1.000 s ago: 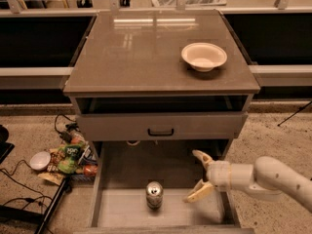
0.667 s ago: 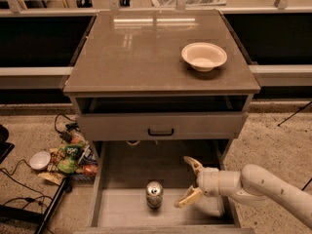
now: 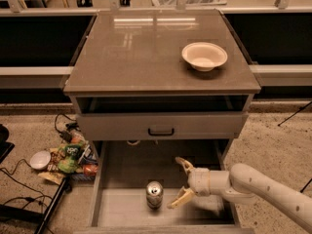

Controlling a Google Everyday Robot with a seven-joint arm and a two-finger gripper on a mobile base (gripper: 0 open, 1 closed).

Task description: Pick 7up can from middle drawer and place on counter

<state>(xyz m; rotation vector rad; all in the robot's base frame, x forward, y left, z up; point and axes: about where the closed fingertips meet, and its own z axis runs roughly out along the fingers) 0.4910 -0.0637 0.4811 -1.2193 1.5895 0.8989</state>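
The 7up can (image 3: 154, 195) stands upright on the plank floor of the pulled-out middle drawer (image 3: 126, 167), near its front centre; its silver top with pull tab faces up. My gripper (image 3: 178, 183) is inside the drawer just right of the can, with its two tan fingers spread open toward the can and not touching it. The white arm reaches in from the lower right. The counter (image 3: 141, 50) is the glossy grey-brown top of the cabinet above.
A cream bowl (image 3: 204, 56) sits on the counter's right side. A grey drawer front with a black handle (image 3: 161, 131) is above the open drawer. Snack bags (image 3: 73, 155), a white bowl (image 3: 39, 159) and cables lie on the floor at left.
My gripper has moved left inside the drawer, from its right side to just beside the can. The can has not moved.
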